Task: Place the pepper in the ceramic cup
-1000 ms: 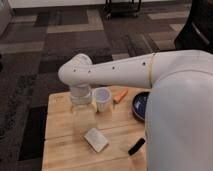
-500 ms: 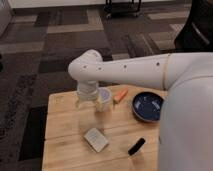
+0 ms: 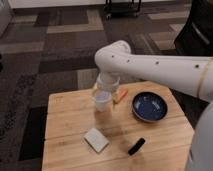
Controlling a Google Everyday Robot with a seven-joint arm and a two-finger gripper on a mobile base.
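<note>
**Reaching for the pepper: pick-up not yet made**

We judge the task to be at its first step, the approach. The pepper (image 3: 120, 95) lies on the wooden worktop (image 3: 70, 115) just right of centre in the frame. It sits right beside the cup (image 3: 102, 104) and seems to touch it or nearly so. It is not in the cup, and nothing is holding it.

The tool (image 3: 106, 89) hangs at the centre of the frame, directly over the cup and well above its rim, at the end of the white arm (image 3: 150, 67) that sweeps in from the right edge. We read the tool as spread, with nothing pinched in it.

The next move calls for a small shift toward the right of the frame. The tool must then come down over the pepper without knocking the cup, and close across the pepper's narrow body. After that comes a short lift and a release over the cup's mouth.

The pepper is small, tapered and orange-red, and probably smooth and slightly yielding. The cup is a plain white cylinder with a glossy, hard look, and likely light enough to tip. The worktop shows pale, planked grain.

Further right sits a wide dark-blue bowl (image 3: 135, 107). Lower in the frame lie a pale flat block (image 3: 96, 140) and a black bar (image 3: 136, 146).
</note>
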